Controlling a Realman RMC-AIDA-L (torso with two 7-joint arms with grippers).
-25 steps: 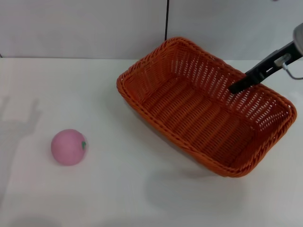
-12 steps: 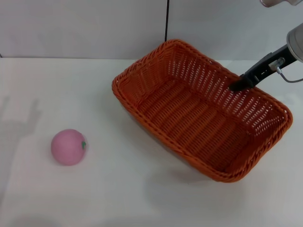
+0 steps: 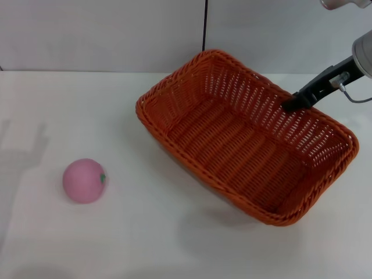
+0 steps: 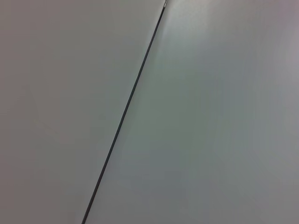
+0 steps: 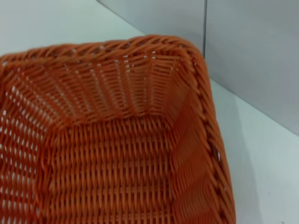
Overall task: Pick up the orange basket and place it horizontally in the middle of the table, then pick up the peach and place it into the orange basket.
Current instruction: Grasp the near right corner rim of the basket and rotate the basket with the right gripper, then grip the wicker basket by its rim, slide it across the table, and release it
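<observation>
The orange basket (image 3: 244, 145) lies diagonally across the right half of the white table (image 3: 87, 104). My right gripper (image 3: 290, 104) comes in from the upper right and is shut on the basket's far long rim, one dark finger showing inside the wall. The right wrist view looks down into the basket (image 5: 112, 154) toward one corner. The pink peach (image 3: 85, 180) rests on the table at the left, well apart from the basket. My left gripper is out of view; its wrist camera shows only wall.
A grey wall with a dark vertical seam (image 3: 204, 26) stands behind the table. An arm's shadow (image 3: 23, 145) falls on the tabletop at the far left.
The basket has shifted slightly left, moved by my right gripper. The peach has not moved.
</observation>
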